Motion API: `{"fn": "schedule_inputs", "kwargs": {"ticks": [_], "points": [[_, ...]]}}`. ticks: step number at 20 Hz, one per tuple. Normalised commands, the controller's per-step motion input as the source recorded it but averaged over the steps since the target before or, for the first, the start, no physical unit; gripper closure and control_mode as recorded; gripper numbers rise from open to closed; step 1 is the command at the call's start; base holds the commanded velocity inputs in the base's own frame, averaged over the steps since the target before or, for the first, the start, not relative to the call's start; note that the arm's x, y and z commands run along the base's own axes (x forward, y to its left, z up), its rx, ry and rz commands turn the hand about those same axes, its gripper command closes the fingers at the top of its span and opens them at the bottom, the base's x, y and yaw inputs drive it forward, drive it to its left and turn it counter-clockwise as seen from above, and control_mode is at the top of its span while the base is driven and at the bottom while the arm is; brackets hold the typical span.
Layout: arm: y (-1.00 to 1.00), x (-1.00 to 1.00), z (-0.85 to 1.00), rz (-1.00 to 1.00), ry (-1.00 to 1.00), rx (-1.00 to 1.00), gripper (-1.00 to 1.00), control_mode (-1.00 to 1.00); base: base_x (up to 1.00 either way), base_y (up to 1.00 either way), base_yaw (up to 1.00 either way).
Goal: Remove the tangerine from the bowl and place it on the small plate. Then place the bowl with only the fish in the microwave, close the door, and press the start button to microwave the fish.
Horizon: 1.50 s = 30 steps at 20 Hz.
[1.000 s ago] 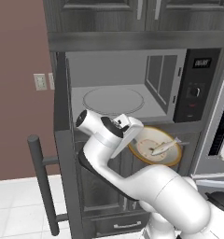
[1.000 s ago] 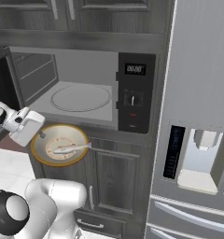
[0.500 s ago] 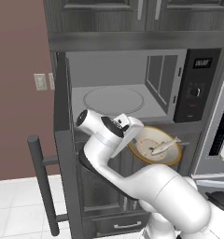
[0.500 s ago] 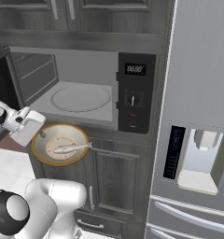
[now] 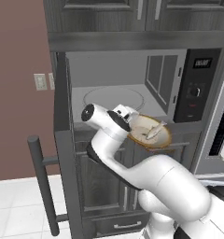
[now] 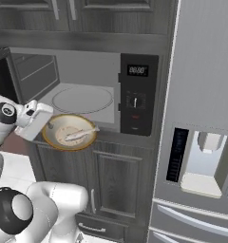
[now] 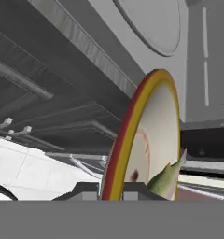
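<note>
My gripper is shut on the left rim of the bowl, a tan bowl with a golden rim, and holds it in the air just in front of the open microwave. The silvery fish lies inside the bowl. From the left, the gripper clamps the bowl with the fish, below the front of the turntable. The hand view has the bowl rim edge-on between my fingertips, with the fish beside it. The door stands wide open at left. The tangerine and the small plate are out of view.
The door's bar handle juts out at lower left. The control panel is right of the cavity. A steel fridge with a dispenser stands further right. Dark cabinets lie above and below.
The bowl with the fish has risen a little and moved closer to the microwave opening, still in my grip. The base has not moved.
</note>
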Motion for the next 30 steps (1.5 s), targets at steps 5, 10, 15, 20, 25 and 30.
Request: {"fn": "schedule_inputs", "kwargs": {"ticks": [5, 10, 15, 20, 25, 30], "points": [[0.0, 0.71, 0.22, 0.45, -0.03, 0.0, 1.0, -1.0, 0.0, 0.0, 0.0], [0.0, 0.34, 0.37, 0.37, -0.18, -0.02, 1.0, -1.0, 0.0, 0.0, 0.0], [-0.01, 0.13, 0.14, 0.3, -0.19, -0.03, 1.0, -1.0, 0.0, 0.0, 0.0], [-0.04, 0.5, 0.0, 0.3, -0.03, -0.02, 1.0, -1.0, 0.0, 0.0, 0.0], [0.0, 0.79, 0.01, 0.29, 0.0, -0.02, 1.0, -1.0, 0.0, 0.0, 0.0], [0.0, 0.62, 0.0, 0.21, 0.0, -0.04, 1.0, -1.0, 0.0, 0.0, 0.0]]}}
